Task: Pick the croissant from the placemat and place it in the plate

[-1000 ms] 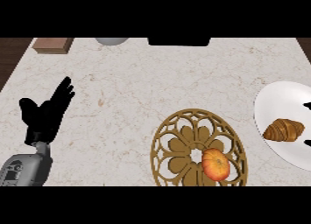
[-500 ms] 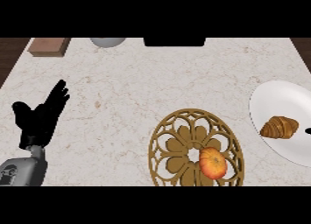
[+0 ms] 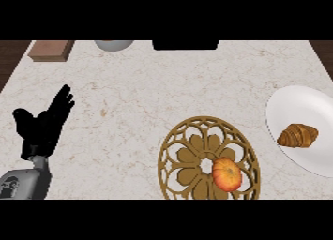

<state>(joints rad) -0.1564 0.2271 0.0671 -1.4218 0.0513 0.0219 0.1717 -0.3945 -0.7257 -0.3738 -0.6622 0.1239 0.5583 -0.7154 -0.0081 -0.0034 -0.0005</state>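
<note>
A brown croissant [image 3: 298, 135] lies on the white plate [image 3: 314, 110] at the right edge of the counter. Left of the plate is a round wooden openwork placemat [image 3: 189, 154] with an orange fruit [image 3: 226, 174] on its lower right part. At the left, my left hand [image 3: 44, 124] rests open with fingers up, far from the placemat and the plate. My right hand does not show.
A brown block [image 3: 50, 49] sits at the back left corner, a grey bowl [image 3: 113, 44] beside it, and a black object [image 3: 185, 44] at the back edge. Dark wood floor shows past the counter's left and right edges.
My right hand, beside the croissant on the plate a second ago, has drawn back out of view to the right. The croissant stays on the plate. The left hand is still.
</note>
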